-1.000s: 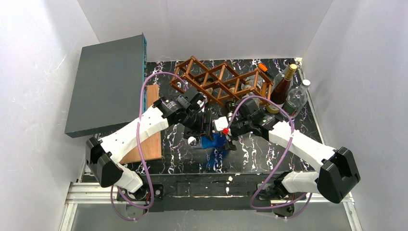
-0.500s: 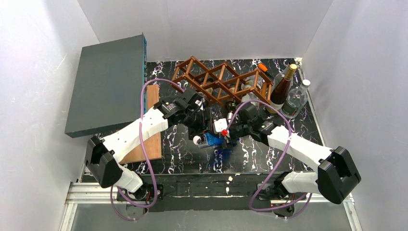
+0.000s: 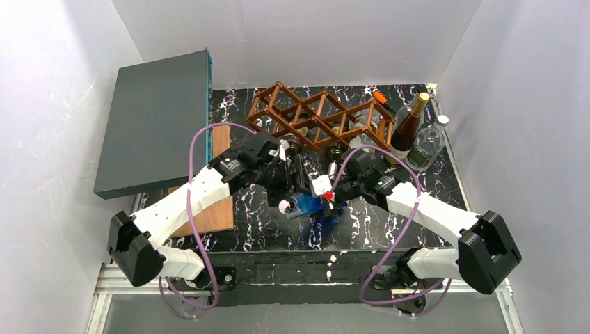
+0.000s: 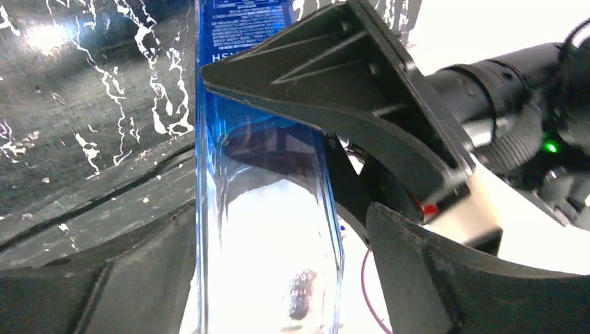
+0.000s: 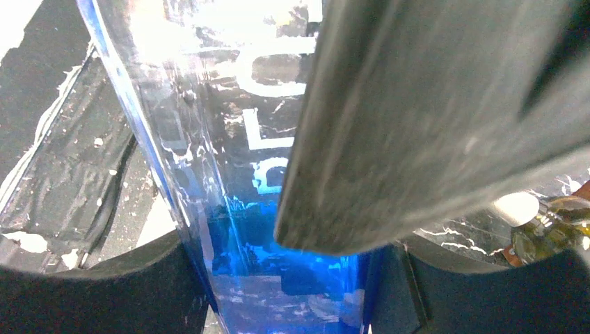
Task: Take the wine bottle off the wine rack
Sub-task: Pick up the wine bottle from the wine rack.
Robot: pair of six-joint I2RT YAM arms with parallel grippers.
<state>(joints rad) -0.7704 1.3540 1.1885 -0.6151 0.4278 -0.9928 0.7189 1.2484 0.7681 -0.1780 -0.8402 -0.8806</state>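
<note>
A blue glass wine bottle [image 3: 310,206] with a white cap [image 3: 284,207] lies level above the black marbled table [image 3: 264,229], in front of the brown wooden lattice wine rack [image 3: 316,118]. My right gripper [image 3: 328,202] is shut on the bottle; in the right wrist view both fingers press the blue glass [image 5: 278,292] around the gripper [image 5: 285,257]. My left gripper [image 3: 298,186] straddles the bottle's clear part [image 4: 264,209]. In the left wrist view the gripper [image 4: 278,229] is open, with a gap between the glass and its right finger [image 4: 431,278].
A grey flat box [image 3: 153,122] leans at the left. A wooden board [image 3: 217,209] lies under my left arm. A brown bottle [image 3: 407,125] and a clear bottle [image 3: 426,146] stand right of the rack. Other bottles lie in the rack's right cells [image 3: 358,126].
The bottle has shifted slightly toward the near edge and its cap has moved right. My left arm's elbow and shoulder have swung left and nearer. The right arm has barely moved.
</note>
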